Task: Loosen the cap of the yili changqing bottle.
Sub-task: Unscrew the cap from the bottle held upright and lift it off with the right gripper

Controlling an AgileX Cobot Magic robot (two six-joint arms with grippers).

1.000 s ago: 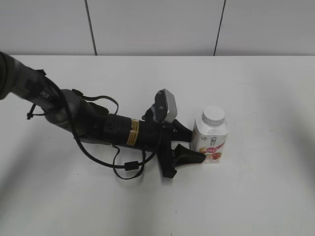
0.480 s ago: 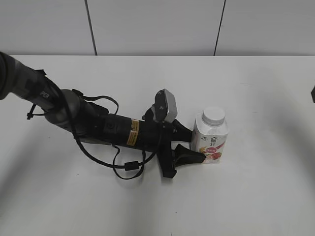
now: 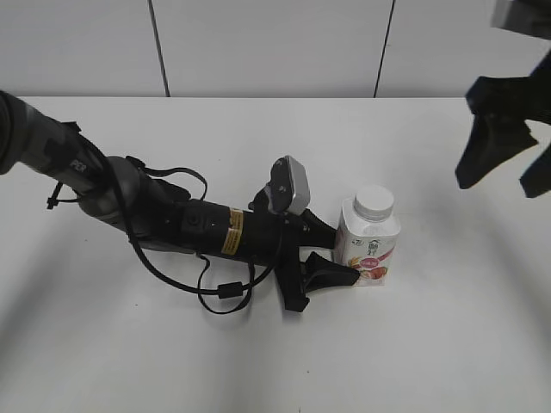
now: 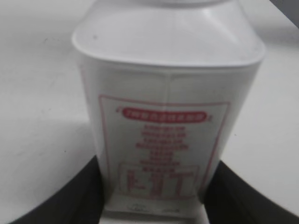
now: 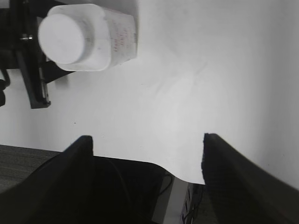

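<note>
Bottle [image 3: 370,248], squarish white with round ribbed cap [image 3: 374,202], clamped by left gripper [image 3: 337,255]; right gripper [image 3: 508,155] spread, upper right.

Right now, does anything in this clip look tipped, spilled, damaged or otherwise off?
Nothing stands out. The yili changqing bottle stands upright on the table, the cap on, no spill visible. The left tool grips its lower body from both sides; the right tool hangs open, well clear.
</note>
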